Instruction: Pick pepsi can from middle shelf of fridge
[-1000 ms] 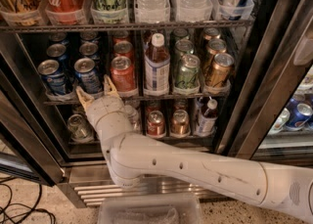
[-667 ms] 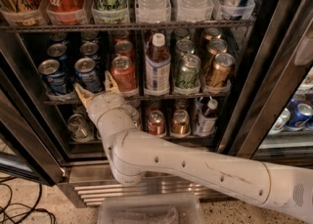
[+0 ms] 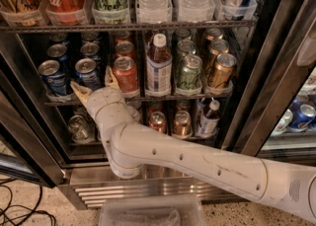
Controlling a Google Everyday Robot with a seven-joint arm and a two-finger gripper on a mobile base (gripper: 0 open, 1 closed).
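The gripper (image 3: pixel 92 79) has been edged forward; its fingers are spread open beside the pepsi can (image 3: pixel 88 69) on the middle shelf (image 3: pixel 163 98).

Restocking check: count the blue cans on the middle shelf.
6 blue cans, two far-left lanes, three deep; more may hide behind. Gripper, fingers open, at the front inner can.

Gripper (image 3: pixel 95 86) at front edge of dark wire middle shelf (image 3: pixel 168 98), jaws spread before blue aluminium pepsi can (image 3: pixel 88 73); red aluminium can (image 3: pixel 125 74) to its right.
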